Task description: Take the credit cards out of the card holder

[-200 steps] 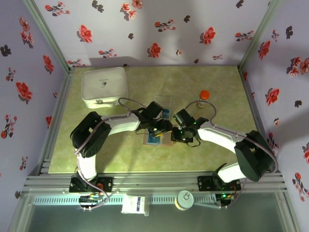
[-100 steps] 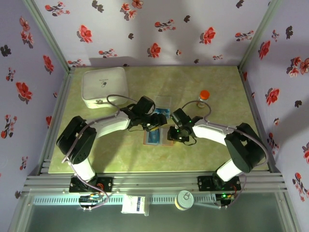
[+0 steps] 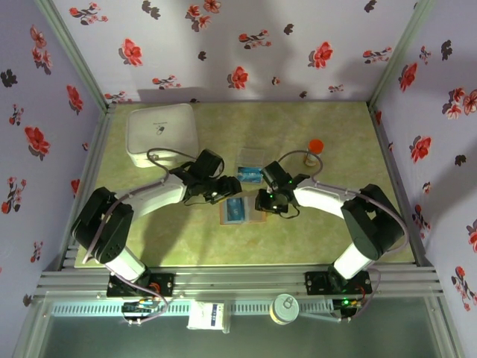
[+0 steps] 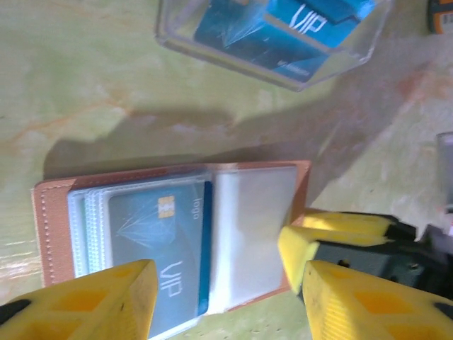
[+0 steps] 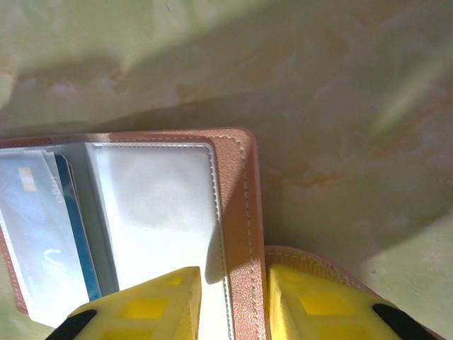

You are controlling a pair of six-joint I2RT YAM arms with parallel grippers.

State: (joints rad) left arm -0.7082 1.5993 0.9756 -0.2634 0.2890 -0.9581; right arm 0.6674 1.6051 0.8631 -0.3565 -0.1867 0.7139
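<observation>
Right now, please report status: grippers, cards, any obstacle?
Left gripper open, above card holder. Right gripper part open at its edge. Blue card in pocket. Nothing in the way.

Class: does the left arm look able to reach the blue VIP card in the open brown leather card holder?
Probably yes. The left end effector hangs open above the blue VIP card, inside a clear plastic sleeve; the right end effector is part open at the opposite edge of the brown leather card holder.

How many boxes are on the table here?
2. A white box sits at the back left. A clear box sits mid-table, just beyond the holder, with blue cards inside. The arms may hide something small.
</observation>
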